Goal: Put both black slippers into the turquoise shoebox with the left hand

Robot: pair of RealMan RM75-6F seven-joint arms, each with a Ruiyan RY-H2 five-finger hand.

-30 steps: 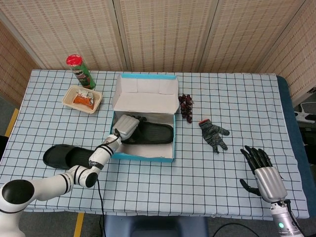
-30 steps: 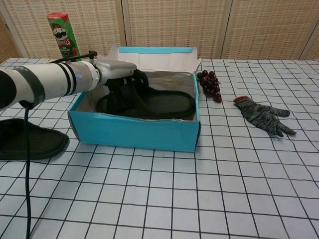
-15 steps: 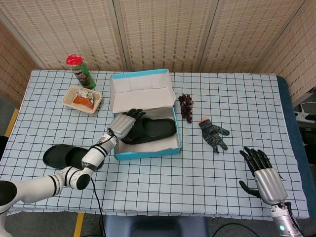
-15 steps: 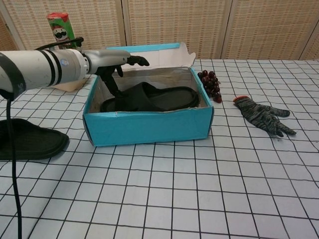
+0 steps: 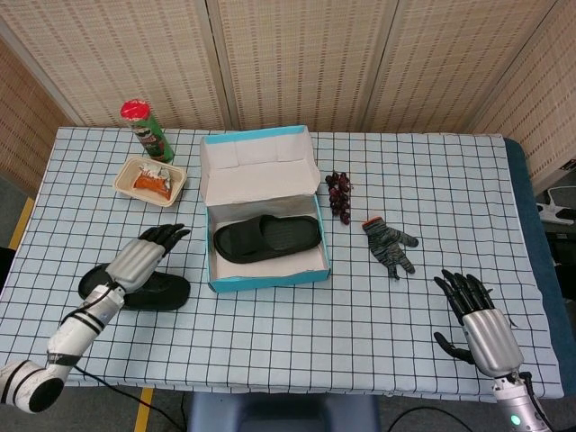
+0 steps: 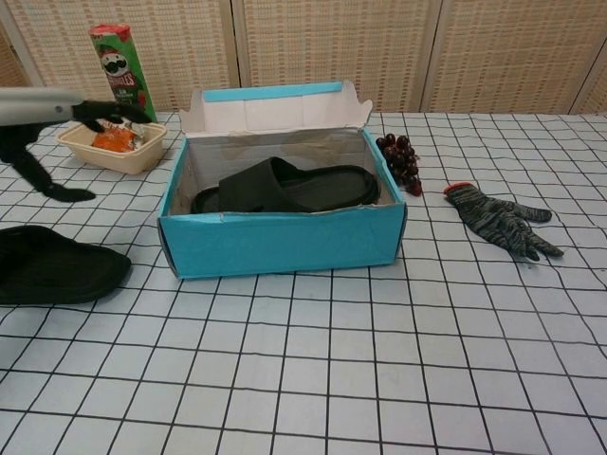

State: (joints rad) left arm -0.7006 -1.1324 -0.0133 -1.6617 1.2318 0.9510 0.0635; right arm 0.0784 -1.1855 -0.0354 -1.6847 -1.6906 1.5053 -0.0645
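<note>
The turquoise shoebox (image 5: pixel 270 278) (image 6: pixel 285 242) stands open at the table's middle with its lid up. One black slipper (image 5: pixel 266 238) (image 6: pixel 285 186) lies flat inside it. The second black slipper (image 5: pixel 148 291) (image 6: pixel 52 265) lies on the table left of the box. My left hand (image 5: pixel 144 256) (image 6: pixel 57 128) hovers open above this slipper, fingers spread, holding nothing. My right hand (image 5: pixel 477 315) is open near the table's front right edge, far from the box.
A green chips can (image 5: pixel 148 130) (image 6: pixel 119 66) and a beige food tray (image 5: pixel 149 181) (image 6: pixel 109 147) stand at the back left. A bunch of dark grapes (image 5: pixel 339 193) (image 6: pixel 400 161) and a grey knit glove (image 5: pixel 389 245) (image 6: pixel 498 220) lie right of the box.
My left hand has let go of the slipper in the box and pulled back left, out of the box, to above the second slipper. The box shifted earlier and now rests still.
</note>
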